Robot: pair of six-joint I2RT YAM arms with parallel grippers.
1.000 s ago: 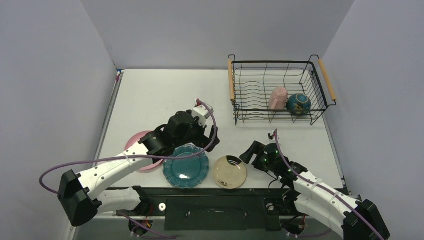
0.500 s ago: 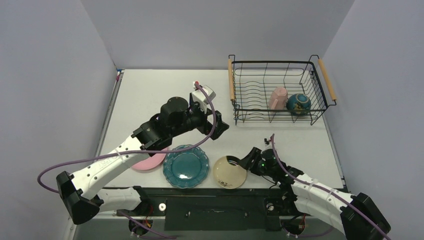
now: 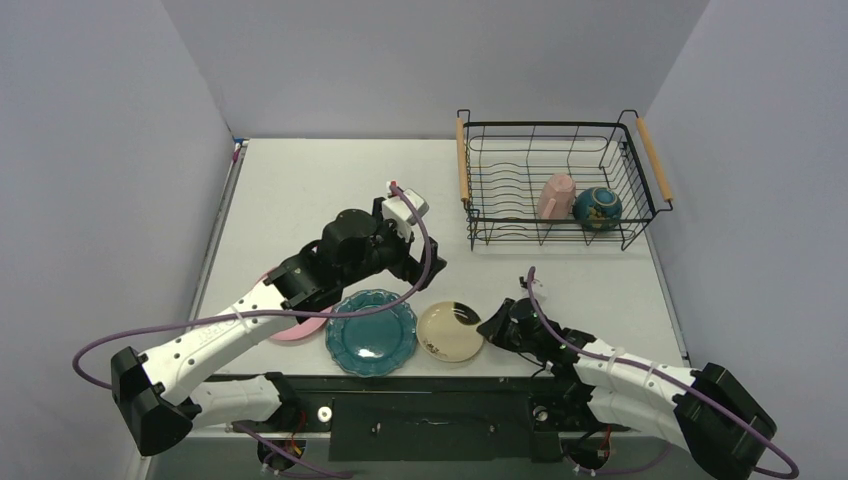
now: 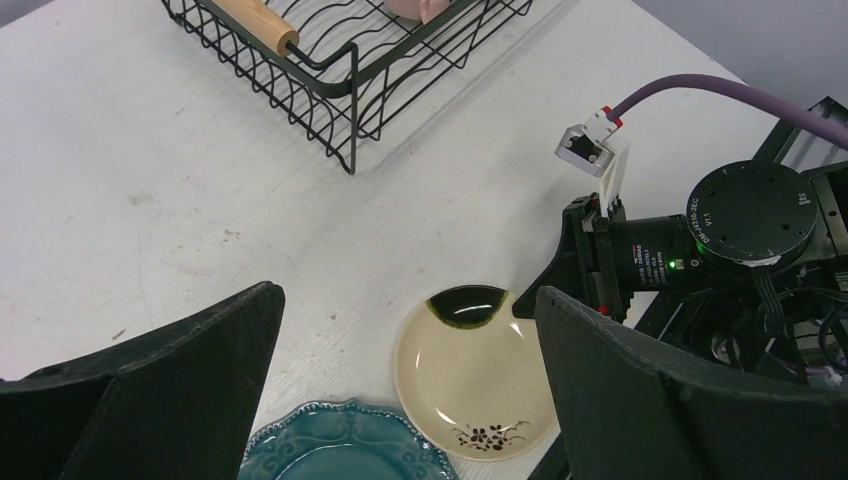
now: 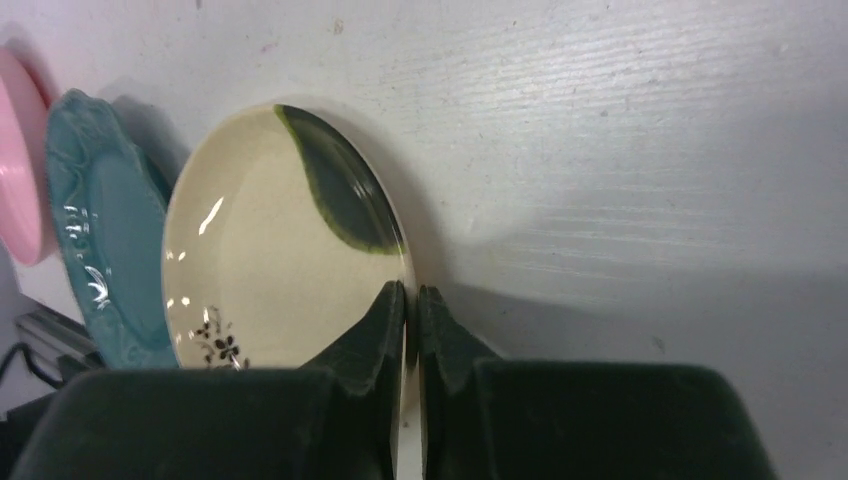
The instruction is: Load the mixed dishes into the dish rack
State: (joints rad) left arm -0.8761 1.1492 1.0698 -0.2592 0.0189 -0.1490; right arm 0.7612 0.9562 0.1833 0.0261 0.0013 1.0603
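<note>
A cream shallow dish (image 3: 450,332) (image 4: 475,385) (image 5: 270,250) with a dark patch and a flower mark lies near the table's front edge. My right gripper (image 3: 492,328) (image 5: 411,300) is shut on its right rim, one finger inside and one outside. To its left lie the teal scalloped plate (image 3: 371,333) (image 5: 105,230) and the pink plate (image 3: 288,333), which my left arm partly covers. My left gripper (image 3: 428,265) (image 4: 405,295) hangs open above the table behind these plates, holding nothing. The black wire dish rack (image 3: 545,125) (image 4: 330,60) at the back right holds the pink cup (image 3: 556,196) and the dark-teal bowl (image 3: 597,207).
Bare table lies between the plates and the rack. The rack's left wooden handle (image 3: 463,158) faces my left gripper. Grey walls close in the table on three sides.
My right gripper slid in from the right and closed on the cream dish's rim; the dish shifted slightly left. My left arm rose a little higher over the plates and hovers behind them.
</note>
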